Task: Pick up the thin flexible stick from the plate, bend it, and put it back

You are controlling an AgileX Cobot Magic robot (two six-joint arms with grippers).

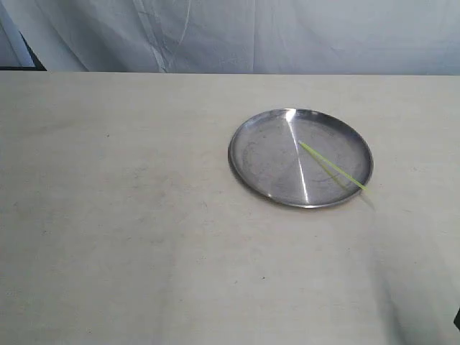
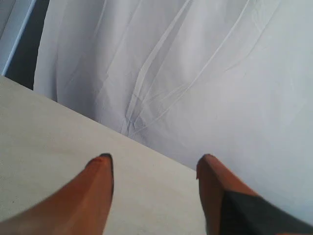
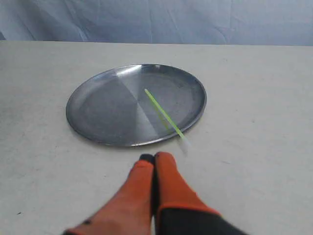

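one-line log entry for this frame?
stick: straight, on plate, end over rim | left gripper: open, empty | right gripper: shut, empty

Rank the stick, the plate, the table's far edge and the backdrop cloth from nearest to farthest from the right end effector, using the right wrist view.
From the right end effector:
1. The plate and the stick, ahead; the plate's near rim and the stick's overhanging tip are too close to call.
2. The table's far edge, beyond the plate.
3. The backdrop cloth, behind the table.

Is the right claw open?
No, the right claw has its orange fingertips pressed together with nothing between them, well short of the plate.
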